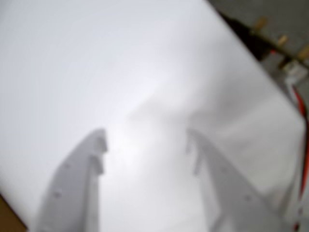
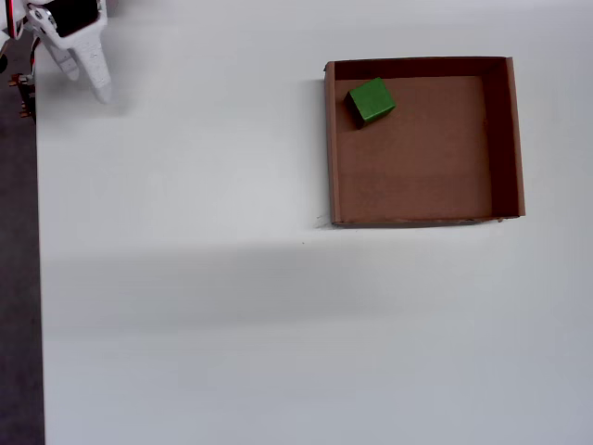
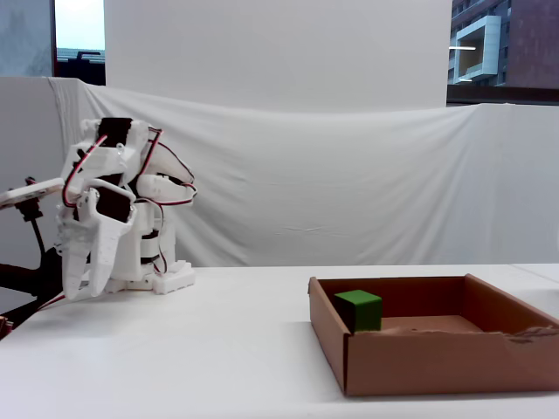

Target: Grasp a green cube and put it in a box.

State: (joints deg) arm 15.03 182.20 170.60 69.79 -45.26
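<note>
- One step looks left at most: as things lie, the placement itself reads as done.
- Tabletop (image 2: pixel 204 306): plain white, and bare apart from the box and the arm; nothing else to pick in the overhead view.
- Box (image 2: pixel 500 139): brown cardboard tray sitting right of centre in the overhead view, low walls upright, floor flat.
- Arm (image 3: pixel 113 218): folded back at the far left of the fixed view, well apart from the box, in what looks like a rest pose.
- Hand (image 1: pixel 147 150): empty, with a clear gap between the two fingers in the wrist view and only blurred white tabletop between them; it points down at the tabletop edge. The overhead view shows it at the top-left corner (image 2: pixel 93 79).
- Green cube (image 2: pixel 372 101): inside the box, resting on the floor in the upper-left corner as the overhead view shows it, near both walls, slightly rotated. The fixed view confirms it sits below the rim line (image 3: pixel 359 310).
- Judgement: cube delivered, hand released and clear. Nothing remains that these views show, unless the arm has to finish parking.
</note>
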